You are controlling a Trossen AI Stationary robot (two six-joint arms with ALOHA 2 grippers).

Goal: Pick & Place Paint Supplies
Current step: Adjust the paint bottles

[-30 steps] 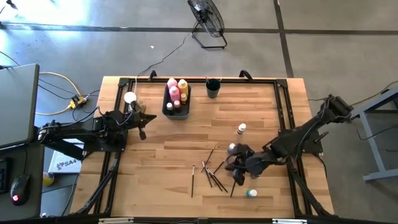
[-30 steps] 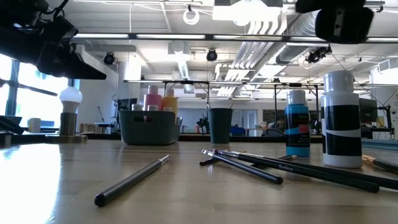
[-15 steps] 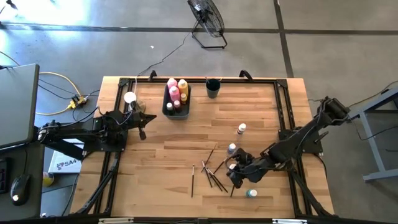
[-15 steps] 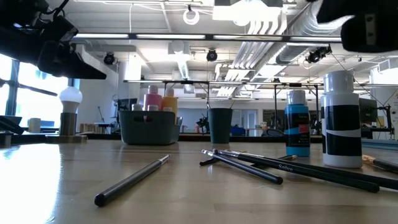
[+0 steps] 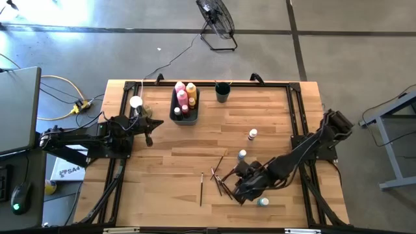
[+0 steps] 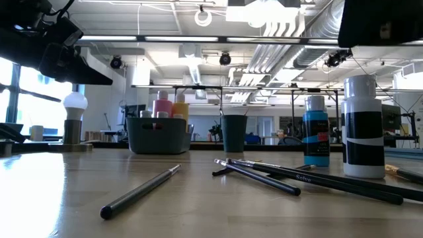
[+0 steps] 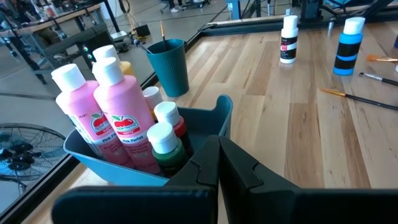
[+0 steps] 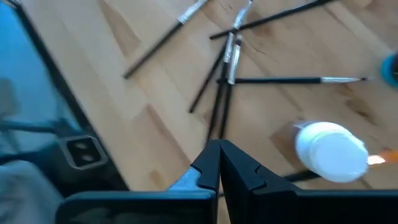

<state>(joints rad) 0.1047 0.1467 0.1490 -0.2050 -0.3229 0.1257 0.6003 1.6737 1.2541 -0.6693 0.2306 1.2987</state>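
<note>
Paintbrushes (image 5: 221,181) lie scattered beside small bottles (image 5: 252,135) on table (image 5: 162,175).

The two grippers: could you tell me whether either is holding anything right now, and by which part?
Nothing is held. The right gripper is shut and empty above the scattered paintbrushes; the left gripper is shut and empty beside the bin.
</note>
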